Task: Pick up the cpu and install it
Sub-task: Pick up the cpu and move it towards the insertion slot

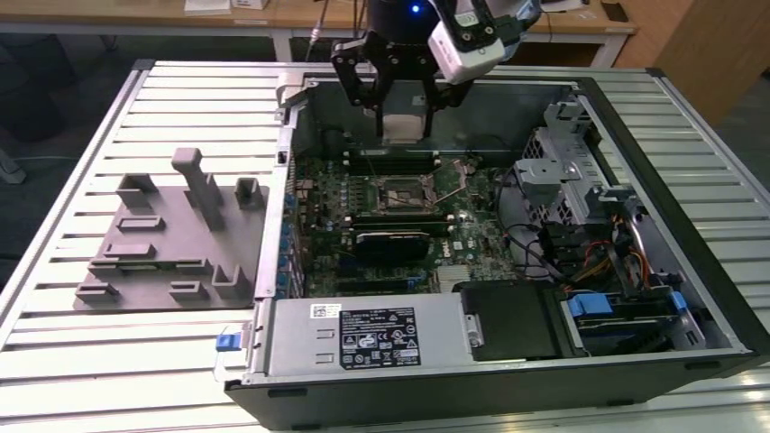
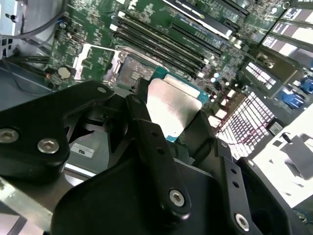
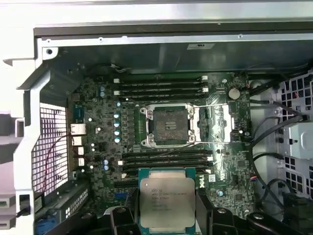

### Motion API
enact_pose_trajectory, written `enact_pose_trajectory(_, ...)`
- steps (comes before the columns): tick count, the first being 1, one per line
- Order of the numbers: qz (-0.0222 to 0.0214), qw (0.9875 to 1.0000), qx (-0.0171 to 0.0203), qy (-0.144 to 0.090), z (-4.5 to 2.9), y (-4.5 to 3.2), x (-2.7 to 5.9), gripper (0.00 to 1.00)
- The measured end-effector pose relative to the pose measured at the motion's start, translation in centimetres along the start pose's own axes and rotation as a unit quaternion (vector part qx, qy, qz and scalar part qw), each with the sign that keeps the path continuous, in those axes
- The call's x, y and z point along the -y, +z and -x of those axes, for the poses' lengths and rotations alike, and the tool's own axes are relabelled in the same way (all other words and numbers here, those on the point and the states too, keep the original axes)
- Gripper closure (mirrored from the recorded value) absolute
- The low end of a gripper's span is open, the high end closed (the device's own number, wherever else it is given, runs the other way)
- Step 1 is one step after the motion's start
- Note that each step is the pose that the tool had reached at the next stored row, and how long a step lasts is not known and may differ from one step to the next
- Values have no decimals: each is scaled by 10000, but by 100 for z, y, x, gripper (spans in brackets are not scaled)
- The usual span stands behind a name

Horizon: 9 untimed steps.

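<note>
Pickup done, install not: gripper jaws closed on the cpu by its edges, holding it aloft over the far end of the open case, socket below bare, unlatched.

The cpu has a dull, silvery metal lid with a green rim. The gripper looks matt black. The computer case is bare grey sheet metal, sitting on a ribbed pale metal table.
</note>
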<state>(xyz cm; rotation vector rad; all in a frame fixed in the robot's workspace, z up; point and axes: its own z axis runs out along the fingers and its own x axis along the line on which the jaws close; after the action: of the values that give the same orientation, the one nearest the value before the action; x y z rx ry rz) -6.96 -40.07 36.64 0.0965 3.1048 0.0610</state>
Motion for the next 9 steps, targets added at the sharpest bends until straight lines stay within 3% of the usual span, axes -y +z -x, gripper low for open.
enact_pose_trajectory(3,1,10000,0,0,46,16,-2,46)
enact_pose_trajectory(9,0,10000,-3,0,80,160,1,46)
